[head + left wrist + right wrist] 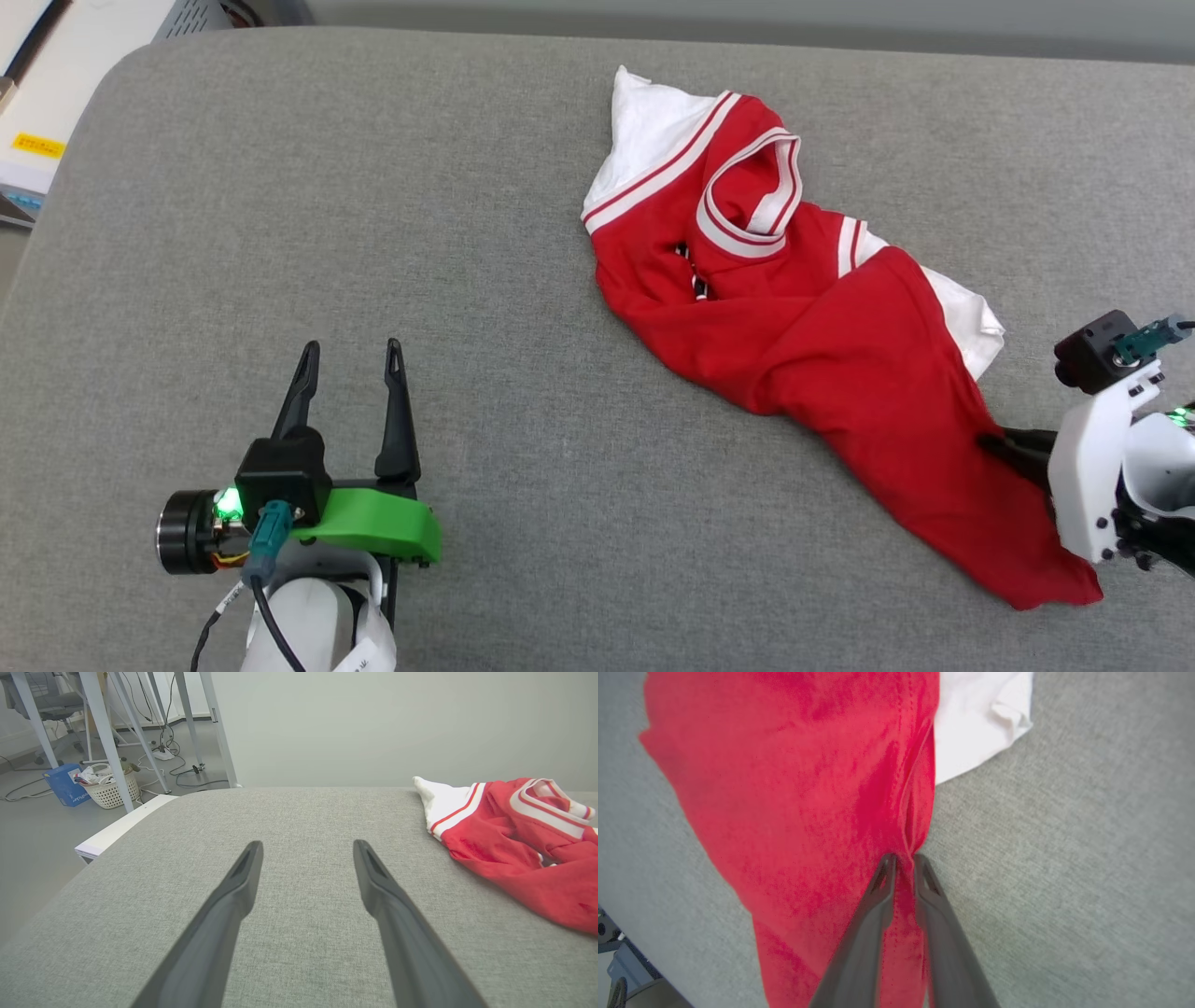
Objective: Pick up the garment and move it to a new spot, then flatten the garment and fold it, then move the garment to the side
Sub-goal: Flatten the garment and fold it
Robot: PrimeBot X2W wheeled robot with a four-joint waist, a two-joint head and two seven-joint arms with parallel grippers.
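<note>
Right gripper (903,858) pinches the crumpled red, white-sleeved jersey T-shirt (840,373), lower right — left gripper (353,345) agape (moving, flattening, folding seemingly remain).

Open grey surface (373,187) around the left hand (353,345); crumpled garment (794,327) to its right

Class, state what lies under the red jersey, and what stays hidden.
The garment rests on the grey padded surface, visible all around it. Anything directly beneath its folds is covered. The right gripper pinches one red fold.
</note>
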